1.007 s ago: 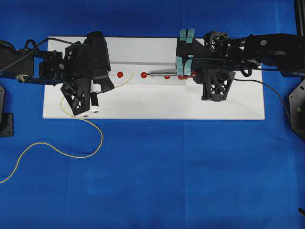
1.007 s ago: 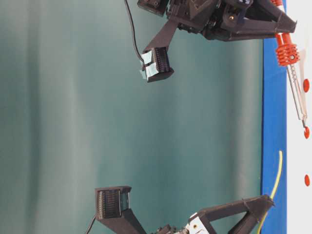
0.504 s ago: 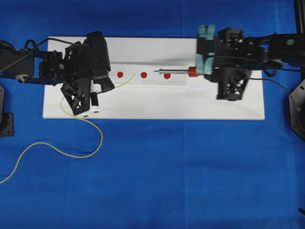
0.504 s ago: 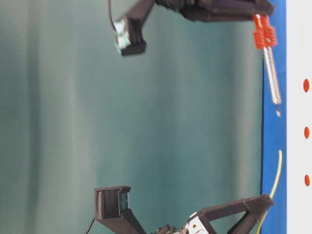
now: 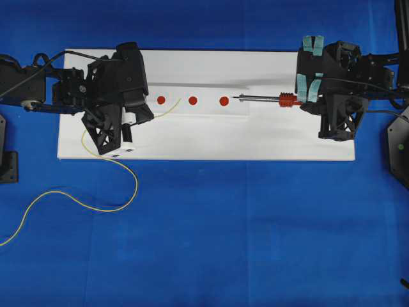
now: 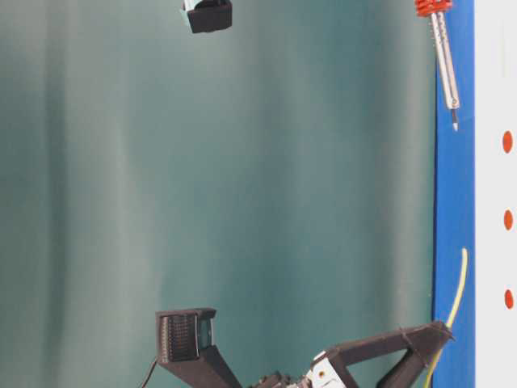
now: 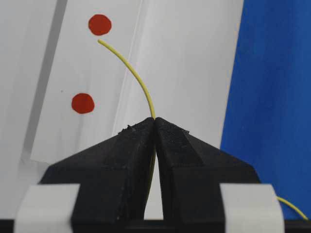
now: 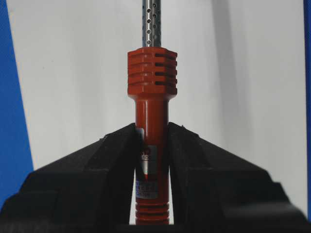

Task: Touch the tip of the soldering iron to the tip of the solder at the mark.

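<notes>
The soldering iron [image 5: 262, 98] lies level over the white board, red collar to the right and silver point to the left, just right of the rightmost of three red marks [image 5: 223, 101]. My right gripper [image 5: 301, 101] is shut on its red handle [image 8: 151, 111]. In the table-level view the iron [image 6: 443, 56] hangs above the board. My left gripper [image 7: 155, 120] is shut on the thin yellow solder [image 7: 132, 70]. The solder's free end curves toward the middle mark [image 7: 99, 24] and stops just short of it. A wide gap separates the iron's point from the solder's end [image 5: 172, 104].
The white board [image 5: 204, 137] lies on a blue cloth, and a folded paper strip [image 5: 204, 110] carries the marks. The rest of the solder loops over the cloth at the front left [image 5: 77, 201]. Black arm mounts stand at the left edge [image 5: 7, 160] and the right edge [image 5: 399, 144].
My right gripper has drawn back to the right with the iron and lifted it, so the point went from the middle mark to beyond the right one. The left gripper and solder stayed put.
</notes>
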